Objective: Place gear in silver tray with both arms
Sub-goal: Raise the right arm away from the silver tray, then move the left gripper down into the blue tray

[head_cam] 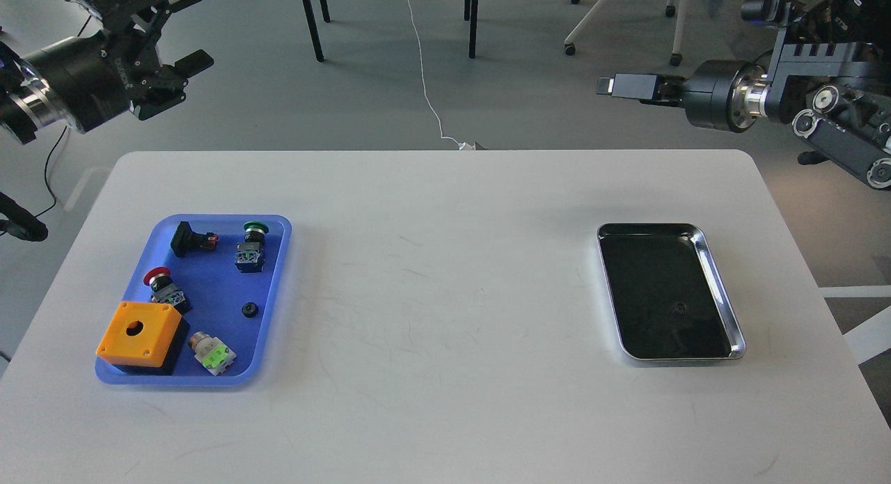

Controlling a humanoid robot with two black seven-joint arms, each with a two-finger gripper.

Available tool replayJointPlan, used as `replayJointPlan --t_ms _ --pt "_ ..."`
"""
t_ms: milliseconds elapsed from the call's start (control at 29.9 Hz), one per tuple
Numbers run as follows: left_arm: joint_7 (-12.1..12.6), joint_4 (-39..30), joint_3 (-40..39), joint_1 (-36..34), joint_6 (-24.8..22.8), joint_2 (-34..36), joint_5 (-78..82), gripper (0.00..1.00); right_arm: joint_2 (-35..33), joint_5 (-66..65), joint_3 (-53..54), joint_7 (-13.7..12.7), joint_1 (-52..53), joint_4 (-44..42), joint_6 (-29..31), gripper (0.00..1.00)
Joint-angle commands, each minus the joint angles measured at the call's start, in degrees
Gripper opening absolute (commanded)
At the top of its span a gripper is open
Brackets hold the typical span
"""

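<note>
The silver tray lies on the right of the white table. A small dark round part, probably the gear, lies on its dark bottom, faint against the reflection. My right gripper is high above the table's far right edge, pointing left, well clear of the tray; it is side-on and its fingers cannot be told apart. My left gripper is up at the far left, beyond the table, open and empty.
A blue plastic tray at the left holds an orange box, several push-button switches and a small black round part. Chair and table legs stand on the floor behind the table.
</note>
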Motion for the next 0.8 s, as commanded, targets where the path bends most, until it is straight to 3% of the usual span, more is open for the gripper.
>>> replayJointPlan --t_ms 0,234,468,635,768 --pt "0.2 -7.09 0.1 0.05 -0.4 3.91 16.81 0.96 1.24 11.89 5.72 0.02 -4.79 0.08 -0.3 0.98" --pt "0.02 -13.6 1.85 2.43 -0.4 9.19 38.63 0.94 3.44 25.25 16.69 0.02 -10.41 0.7 -1.62 0.98" --pt "0.2 -14.4 5.18 3.3 -0.4 8.67 50.33 0.89 6.08 42.75 23.66 -0.77 -17.27 0.69 -0.74 0.98" --pt "0.2 -14.4 12.56 6.2 8.43 6.47 61.92 0.89 7.13 51.02 24.62 -0.68 -20.35 0.78 1.37 0.98" --pt "0.02 -13.7 16.0 8.4 11.86 6.29 71.68 0.84 7.05 51.56 24.8 -0.68 -22.11 0.87 1.46 0.98"
